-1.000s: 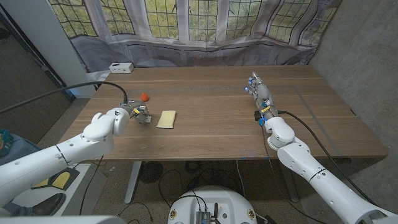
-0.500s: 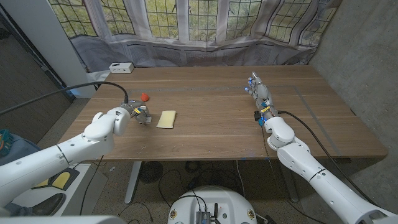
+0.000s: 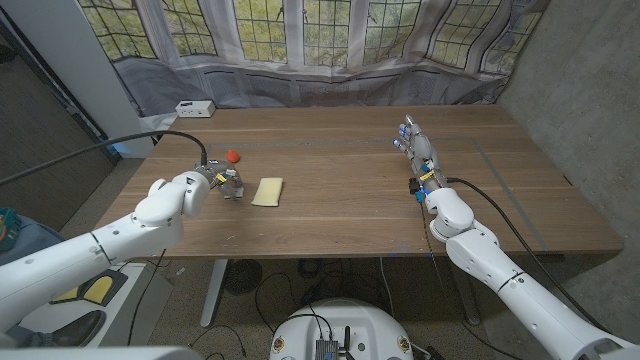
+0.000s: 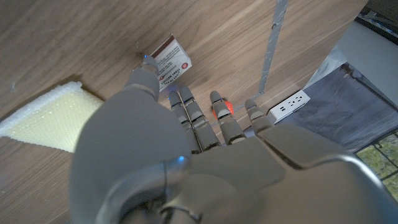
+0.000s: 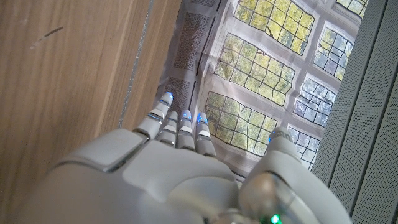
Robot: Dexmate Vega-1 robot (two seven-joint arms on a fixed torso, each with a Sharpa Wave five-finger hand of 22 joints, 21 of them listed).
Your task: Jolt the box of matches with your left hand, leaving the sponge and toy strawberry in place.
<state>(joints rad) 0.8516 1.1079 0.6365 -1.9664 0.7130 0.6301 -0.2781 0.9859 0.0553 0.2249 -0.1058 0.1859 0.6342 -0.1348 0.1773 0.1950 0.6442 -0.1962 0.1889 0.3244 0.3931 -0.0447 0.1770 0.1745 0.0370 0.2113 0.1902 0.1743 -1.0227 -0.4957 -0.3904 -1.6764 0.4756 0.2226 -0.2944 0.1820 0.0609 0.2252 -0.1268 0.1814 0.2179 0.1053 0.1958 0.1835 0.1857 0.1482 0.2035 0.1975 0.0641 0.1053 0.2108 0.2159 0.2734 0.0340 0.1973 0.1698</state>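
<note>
Head view high, looking down – wrist views close, sharing table.

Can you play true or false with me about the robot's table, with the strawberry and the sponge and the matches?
1. The toy strawberry is red. True.
2. The sponge lies between the two hands. True.
3. The right hand is holding the sponge. False: it holds nothing and is far from the sponge.
4. The box of matches sits at the left hand's fingers. True.
5. The toy strawberry sits on top of the sponge. False: it sits on the wooden table, apart from the sponge.
</note>
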